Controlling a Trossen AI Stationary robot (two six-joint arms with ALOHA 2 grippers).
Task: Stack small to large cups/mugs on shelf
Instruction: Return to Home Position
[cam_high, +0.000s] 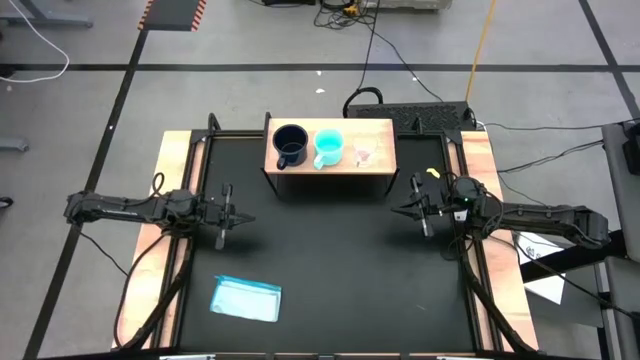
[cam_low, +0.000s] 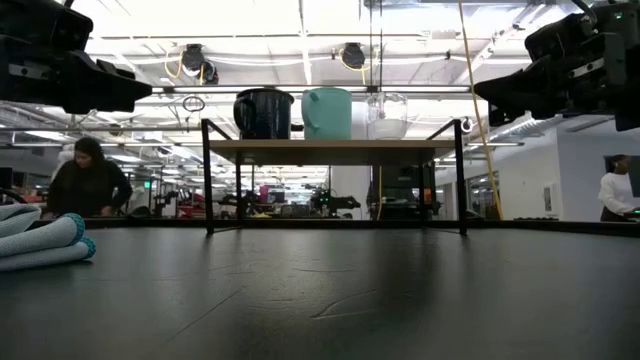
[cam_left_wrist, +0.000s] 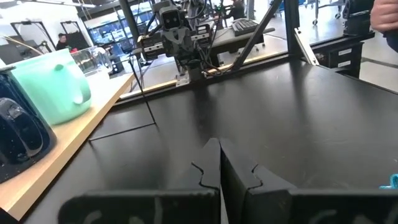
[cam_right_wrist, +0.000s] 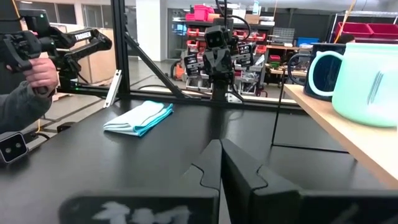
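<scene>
On the shelf (cam_high: 378, 130) the dark mug (cam_high: 289, 146), turquoise mug (cam_high: 329, 147) and clear cup (cam_high: 364, 153) stand upright in one row. The left gripper (cam_high: 246, 217) and right gripper (cam_high: 396, 209) hover near the table (cam_high: 330, 260) sides, fingers pressed together.

Both arms (cam_high: 130, 208) are black, slim and jointed (cables trailing), ending in dark notched fingers (cam_left_wrist: 210, 165).

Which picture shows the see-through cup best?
The low view: the clear cup stands side-on on the shelf. The high view shows it faint from above; the left wrist view, partly behind the turquoise mug; the right wrist view, faint at the right edge.
</scene>
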